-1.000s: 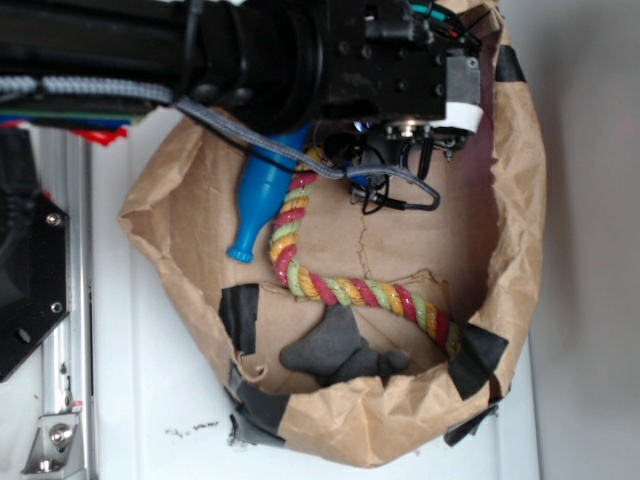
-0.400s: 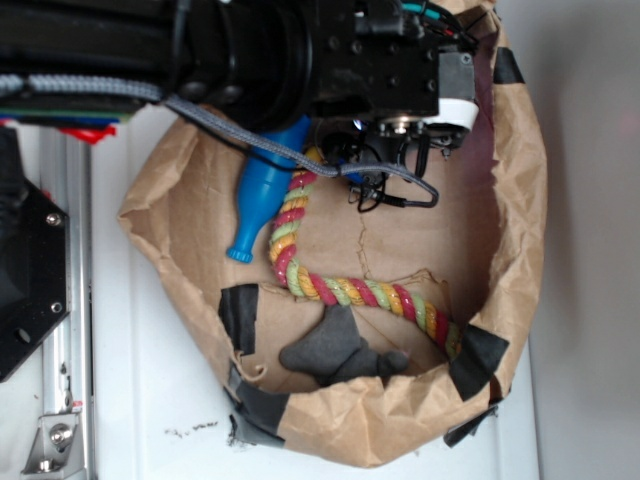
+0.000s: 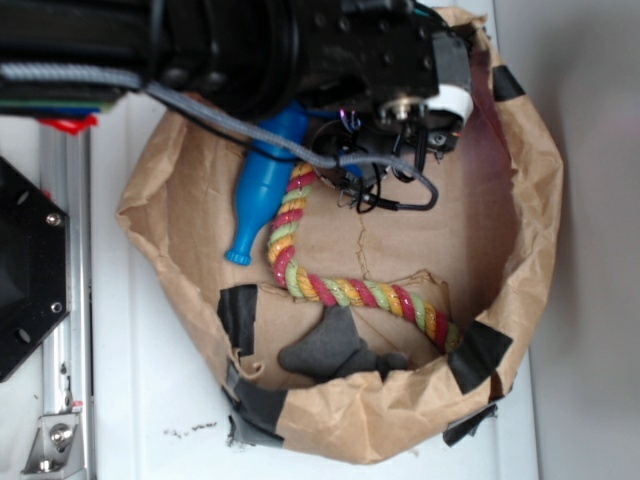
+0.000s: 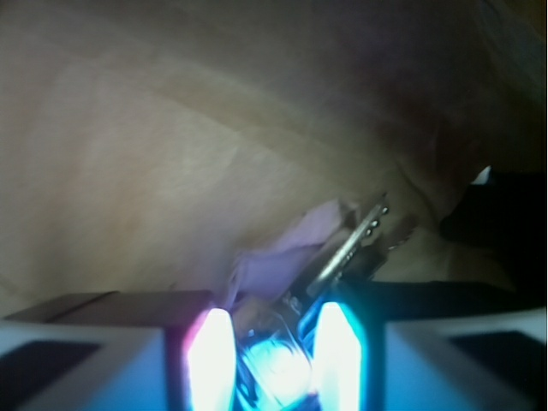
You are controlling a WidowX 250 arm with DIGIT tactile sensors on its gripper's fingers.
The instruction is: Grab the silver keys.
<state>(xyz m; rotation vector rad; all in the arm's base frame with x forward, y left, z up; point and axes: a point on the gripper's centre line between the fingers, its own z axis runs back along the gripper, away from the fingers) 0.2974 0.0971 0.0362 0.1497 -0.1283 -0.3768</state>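
Observation:
In the wrist view my gripper (image 4: 274, 355) is closing on the silver keys (image 4: 351, 244). Shiny metal and a bright blue tag sit between the two glowing fingertips (image 4: 210, 351), and one key blade sticks out ahead over the brown paper. In the exterior view the black arm covers the top of the paper bag (image 3: 520, 200). The gripper (image 3: 395, 150) hangs under the arm's end, and only small glints of the keys (image 3: 348, 122) show beside it. The fingers themselves are hidden there.
Inside the bag lie a multicoloured rope (image 3: 345, 290), a blue bottle-shaped toy (image 3: 258, 195) left of the gripper, and a dark grey lump (image 3: 335, 350) at the front. A black cable loop (image 3: 415, 195) hangs below the gripper. A metal rail (image 3: 60, 300) stands at the left.
The arm's end has shifted slightly up and to the left. The bag's right wall has bulged outward. The rope, blue toy and grey lump have stayed put.

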